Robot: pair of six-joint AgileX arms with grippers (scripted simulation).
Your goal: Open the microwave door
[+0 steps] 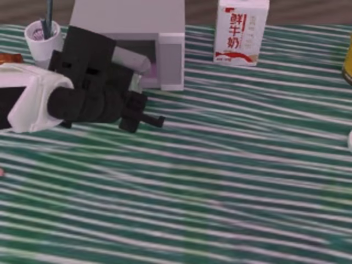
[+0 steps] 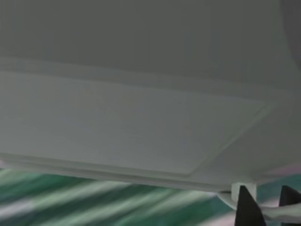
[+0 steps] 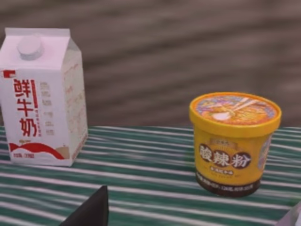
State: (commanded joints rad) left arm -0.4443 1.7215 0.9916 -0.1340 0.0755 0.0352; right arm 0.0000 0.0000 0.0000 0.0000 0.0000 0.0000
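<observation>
Microwave door [image 1: 132,59] swung ajar at microwave [image 1: 144,33], 11 o'clock | left gripper [image 2: 263,203] fingers pinching its white handle | one milk carton [image 1: 241,30] at 1 o'clock, one cup [image 1: 43,38] at 10 | one yellow noodle tub [image 3: 233,141] | right gripper unseen
</observation>
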